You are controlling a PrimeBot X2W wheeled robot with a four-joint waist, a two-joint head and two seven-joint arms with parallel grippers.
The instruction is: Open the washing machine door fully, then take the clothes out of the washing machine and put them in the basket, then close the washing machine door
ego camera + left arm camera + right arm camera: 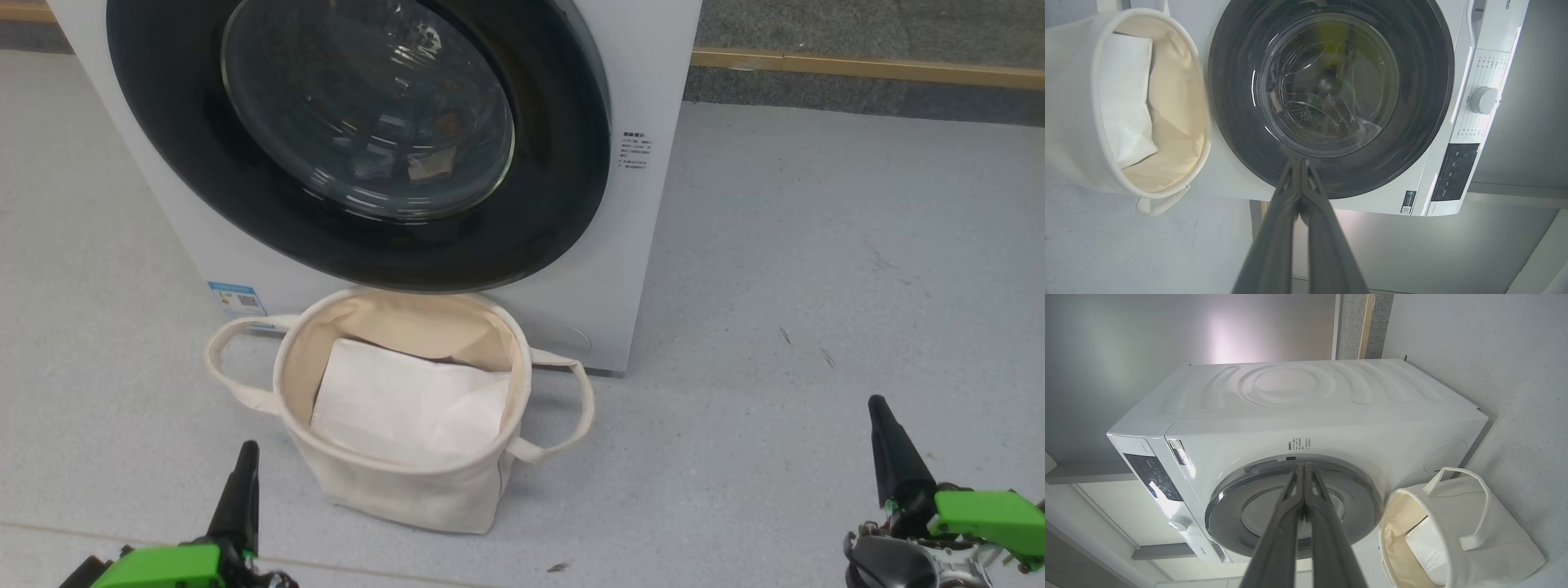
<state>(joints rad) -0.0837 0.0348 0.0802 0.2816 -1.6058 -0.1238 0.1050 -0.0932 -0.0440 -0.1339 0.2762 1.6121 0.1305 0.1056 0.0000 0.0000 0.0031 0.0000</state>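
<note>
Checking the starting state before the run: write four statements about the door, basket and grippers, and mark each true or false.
1. The washing machine door is shut. True.
2. The basket holds the clothes. False: a white sheet lies in it, and the clothes sit behind the door glass.
3. The left gripper and right gripper are shut, holding nothing. True.
4. The basket stands behind the washing machine. False: it stands on the floor in front of it, below the door.
</note>
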